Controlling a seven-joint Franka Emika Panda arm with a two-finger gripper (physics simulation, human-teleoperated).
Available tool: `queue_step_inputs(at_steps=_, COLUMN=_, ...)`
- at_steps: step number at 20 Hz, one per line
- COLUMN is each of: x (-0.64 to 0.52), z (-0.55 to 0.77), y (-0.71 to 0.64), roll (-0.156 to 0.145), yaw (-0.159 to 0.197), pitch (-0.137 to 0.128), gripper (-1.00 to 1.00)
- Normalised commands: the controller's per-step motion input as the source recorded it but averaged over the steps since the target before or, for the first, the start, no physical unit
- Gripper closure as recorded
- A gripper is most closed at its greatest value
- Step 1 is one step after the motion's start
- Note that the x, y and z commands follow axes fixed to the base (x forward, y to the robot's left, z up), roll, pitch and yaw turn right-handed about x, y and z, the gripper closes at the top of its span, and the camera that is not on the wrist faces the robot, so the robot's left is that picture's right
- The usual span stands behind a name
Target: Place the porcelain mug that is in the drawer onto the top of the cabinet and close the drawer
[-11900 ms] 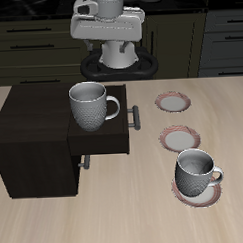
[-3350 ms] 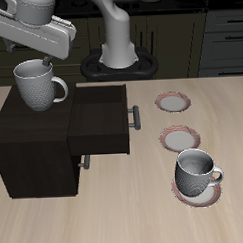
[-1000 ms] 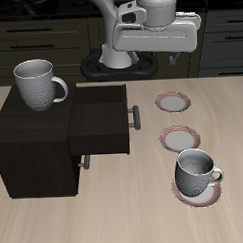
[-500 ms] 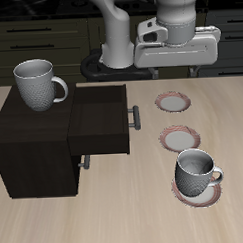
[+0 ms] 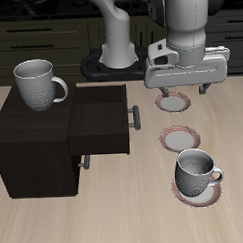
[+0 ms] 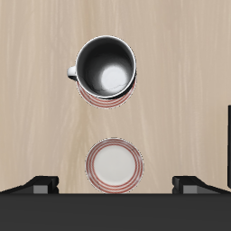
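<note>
1. Against half a second ago, I see my gripper (image 5: pixel 187 90) has come lower and nearer the table's front edge; it now hangs over the small plates beside the cabinet (image 5: pixel 30 148).
2. The porcelain mug (image 5: pixel 39 84) stands upright on the cabinet's top, at the back, unmoved since half a second ago.
3. The drawer (image 5: pixel 100 120) is pulled out, as before, its grey handle (image 5: pixel 134 116) facing the plates.
4. My claw's fingers (image 6: pixel 42 183) are spread wide apart, holding nothing.
5. Through the wrist camera I look down on an empty plate (image 6: pixel 115 165) and, beyond it, the second mug (image 6: pixel 106 68) on its own plate.
6. I can read no brand, label or writing anywhere.
</note>
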Motion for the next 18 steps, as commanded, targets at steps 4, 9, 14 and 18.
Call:
queue_step_inputs(at_steps=4, x=0.16, z=-0.42, y=-0.01, roll=-0.008, yaw=-0.009, pitch=0.048, gripper=-1.0)
queue_step_inputs(at_steps=9, x=0.15, z=-0.41, y=-0.08, roll=-0.013, yaw=-0.013, pitch=0.042, gripper=-1.0)
queue_step_inputs(at_steps=14, x=0.05, z=-0.28, y=-0.1, roll=-0.012, yaw=-0.009, pitch=0.031, gripper=-1.0)
queue_step_inputs(at_steps=18, x=0.03, z=-0.27, y=-0.34, roll=-0.022, yaw=-0.028, pitch=0.033, gripper=-1.0)
